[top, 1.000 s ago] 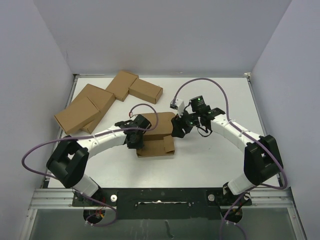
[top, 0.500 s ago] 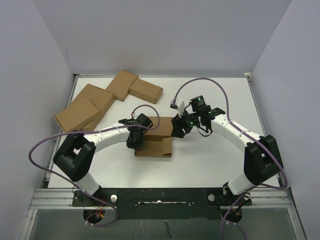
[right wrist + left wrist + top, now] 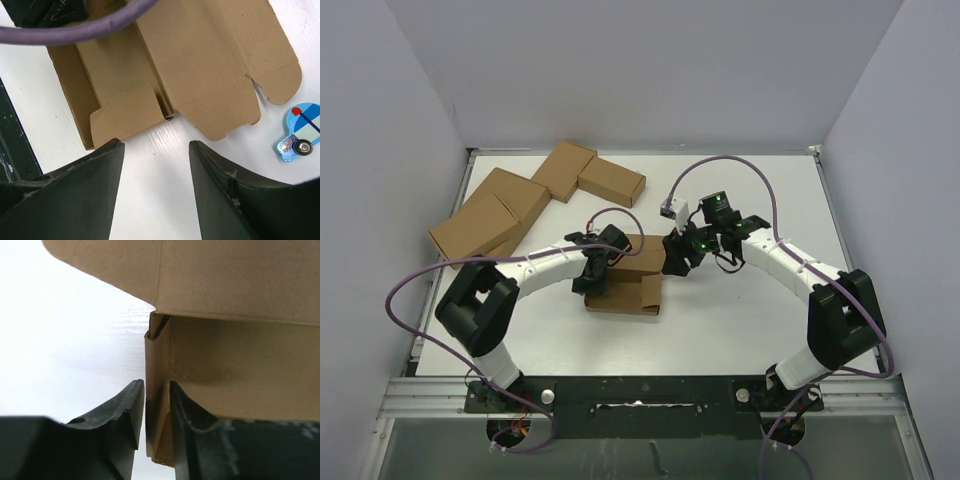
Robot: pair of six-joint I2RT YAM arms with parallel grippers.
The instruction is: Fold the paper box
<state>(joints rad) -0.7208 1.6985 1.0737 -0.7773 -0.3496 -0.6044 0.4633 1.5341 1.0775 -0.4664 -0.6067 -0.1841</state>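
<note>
Left elbow swings in toward the centre, and the paper box (image 3: 638, 252) slides slightly leftward with it.
We see the left arm (image 3: 535, 268) curved low across the bench (image 3: 740, 320), forearm reaching right. The left pincer (image 3: 155, 385) is slightly open astride an upright side wall of the paper box (image 3: 240, 355), one finger to each face of the cardboard. The box lies mid-bench, partly folded, with its wide panel and a tabbed flap spread flat. The right arm (image 3: 780, 262) bends in from the right, wrist tipped down at the box's right end. The right pincer (image 3: 156, 145) hangs with fingers spread, only bare bench between them, just short of the nearest flap. Other cartons (image 3: 535, 195) sit clustered at the far left, well apart.
</note>
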